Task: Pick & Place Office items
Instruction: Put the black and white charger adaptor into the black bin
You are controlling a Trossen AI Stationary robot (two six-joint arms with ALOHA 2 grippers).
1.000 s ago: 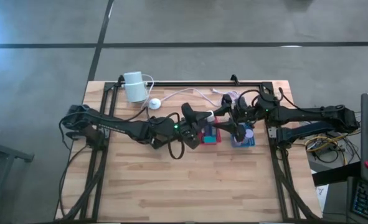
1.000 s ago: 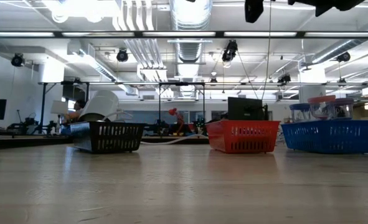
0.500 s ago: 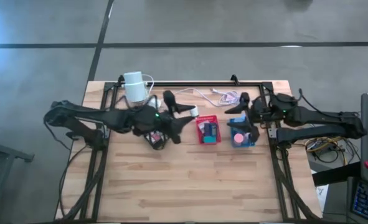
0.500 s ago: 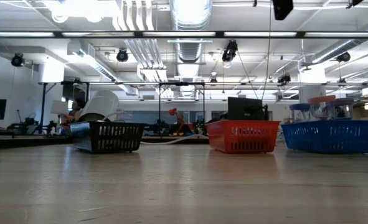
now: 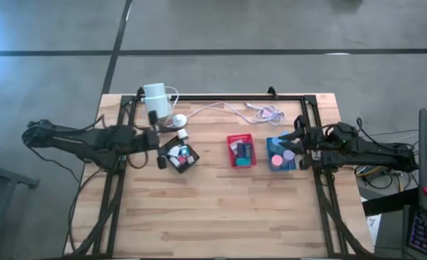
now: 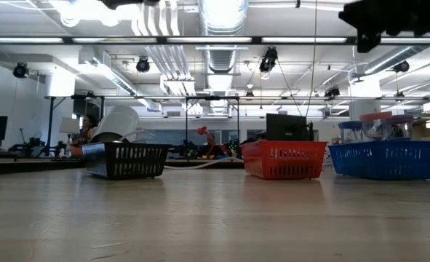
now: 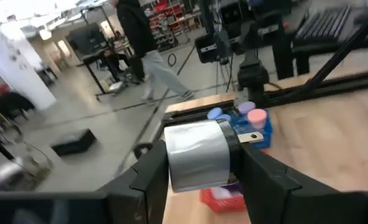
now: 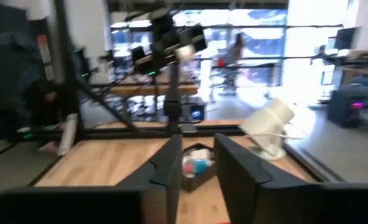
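Observation:
Three small trays stand in a row on the wooden table. The black tray (image 5: pixel 180 155) (image 6: pixel 125 160) holds teal, white and pink office items. The red tray (image 5: pixel 240 150) (image 6: pixel 283 160) holds dark and blue ones. The blue tray (image 5: pixel 282 154) (image 6: pixel 386 159) holds pink and purple discs. My left gripper (image 5: pixel 157 141) hovers left of the black tray, shut on a silver-grey cylinder (image 7: pixel 196 155). My right gripper (image 5: pixel 300 137) (image 8: pixel 198 171) hovers at the blue tray's right side; its fingers stand a little apart with nothing between them. My left gripper pinches the silver-grey cylinder between its two fingers, one finger on each side of it (image 7: pixel 171 168). The fingers lie about level and point toward the table's right. The cylinder is lifted clear of the table.
A white cylinder (image 5: pixel 155 100) with its cable (image 5: pixel 256 112) and a white puck (image 5: pixel 179 120) sit along the far edge. A black frame (image 5: pixel 314 115) rims the table. The near half of the wood (image 5: pixel 213 217) is bare. A person (image 7: pixel 140 43) walks beyond the table.
My left gripper has drawn back from beside the red tray toward the table's left edge, past the black tray, rolling as it went and keeping the silver-grey cylinder. My right gripper has pulled back from over the red tray toward the table's right edge.

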